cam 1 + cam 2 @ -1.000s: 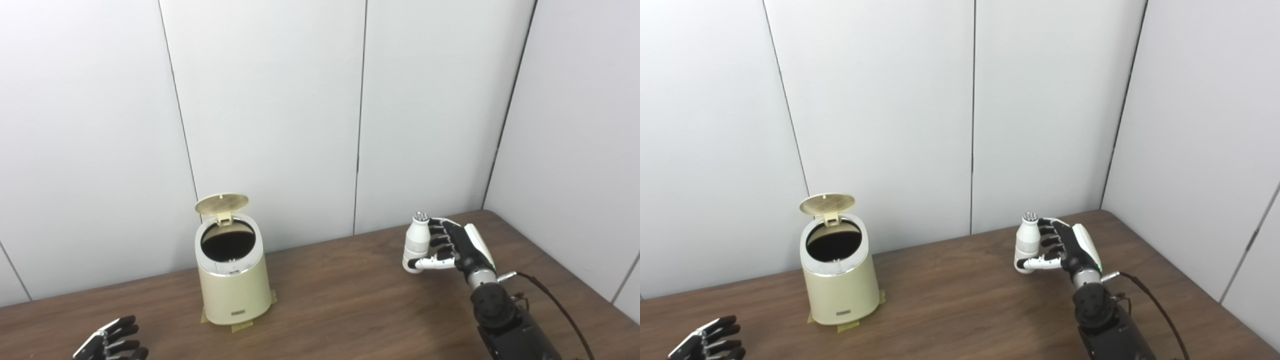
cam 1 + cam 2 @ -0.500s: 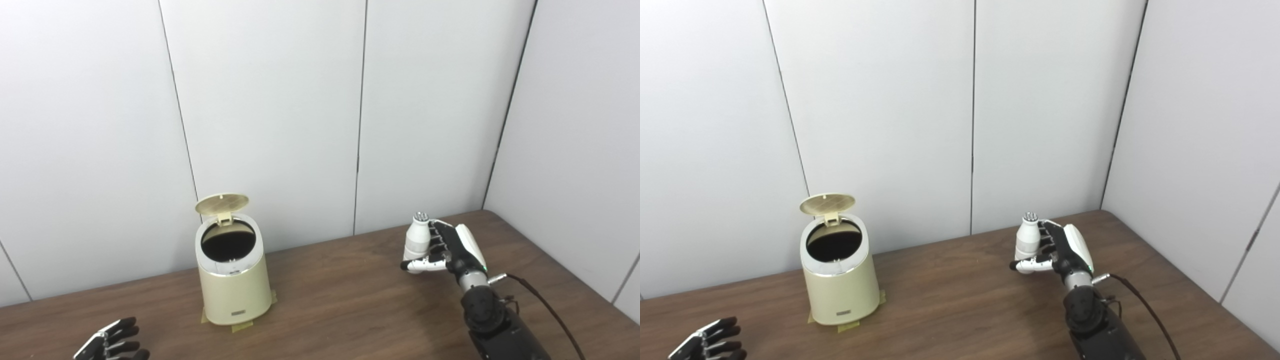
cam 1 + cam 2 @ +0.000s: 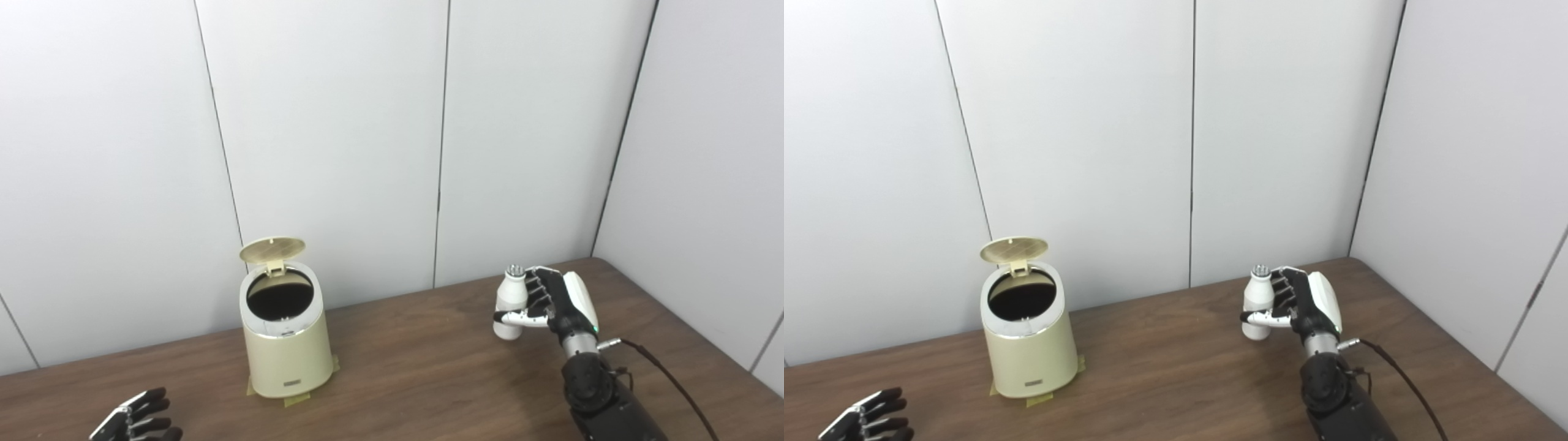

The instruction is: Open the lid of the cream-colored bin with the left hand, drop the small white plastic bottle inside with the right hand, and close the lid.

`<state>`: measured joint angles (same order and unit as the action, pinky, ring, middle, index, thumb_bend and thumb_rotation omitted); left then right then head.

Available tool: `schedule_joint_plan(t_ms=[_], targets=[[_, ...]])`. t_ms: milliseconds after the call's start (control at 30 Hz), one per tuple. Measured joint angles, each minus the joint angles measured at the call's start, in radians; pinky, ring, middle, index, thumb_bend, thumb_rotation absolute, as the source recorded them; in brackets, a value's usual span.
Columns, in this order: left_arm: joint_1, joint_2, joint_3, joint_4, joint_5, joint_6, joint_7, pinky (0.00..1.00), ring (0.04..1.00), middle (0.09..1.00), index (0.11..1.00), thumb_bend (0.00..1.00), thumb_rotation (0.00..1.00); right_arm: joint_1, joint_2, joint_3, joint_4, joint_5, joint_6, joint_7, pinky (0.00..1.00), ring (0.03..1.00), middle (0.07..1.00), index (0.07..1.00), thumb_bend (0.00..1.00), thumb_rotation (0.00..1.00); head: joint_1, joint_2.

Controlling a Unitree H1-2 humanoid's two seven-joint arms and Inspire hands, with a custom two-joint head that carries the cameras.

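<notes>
Right hand (image 3: 554,300) is raised on its dark forearm, fingers curled round and thumb pointing left across the front, clamped on what it holds. Left hand (image 3: 136,419) sits low at the bottom edge, fingers spread, nothing in it

Both head cameras are looking down and forward from above the near edge of the table (image 3: 416,373), facing the white wall panels (image 3: 331,122) at moderate range. The right eye view is sitting slightly to the right, so the bin (image 3: 1028,343) is appearing further left in its frame. Both views are sharing nearly the whole scene.
</notes>
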<state>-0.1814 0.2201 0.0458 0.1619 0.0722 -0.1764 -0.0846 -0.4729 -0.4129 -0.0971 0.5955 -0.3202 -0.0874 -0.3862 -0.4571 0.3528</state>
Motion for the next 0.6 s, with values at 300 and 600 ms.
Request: schedule_joint_plan(t_ms=[300,600], targets=[[0.0,0.0,-0.001,0.0,0.0,0.0,-0.001,0.66,0.724,0.79,0.824,0.51,0.2,0.0,0.012,-0.011,0.002,0.016,-0.038,-0.015,0.33,0.399,0.477,0.536,0.51,0.0,0.005,0.0],[0.001,0.001,-0.002,0.0,0.004,0.001,-0.001,0.67,0.723,0.794,0.827,0.49,0.18,0.03,0.025,-0.009,-0.138,0.019,-0.029,-0.003,0.3,0.371,0.469,0.554,0.51,0.0,0.037,-0.002]])
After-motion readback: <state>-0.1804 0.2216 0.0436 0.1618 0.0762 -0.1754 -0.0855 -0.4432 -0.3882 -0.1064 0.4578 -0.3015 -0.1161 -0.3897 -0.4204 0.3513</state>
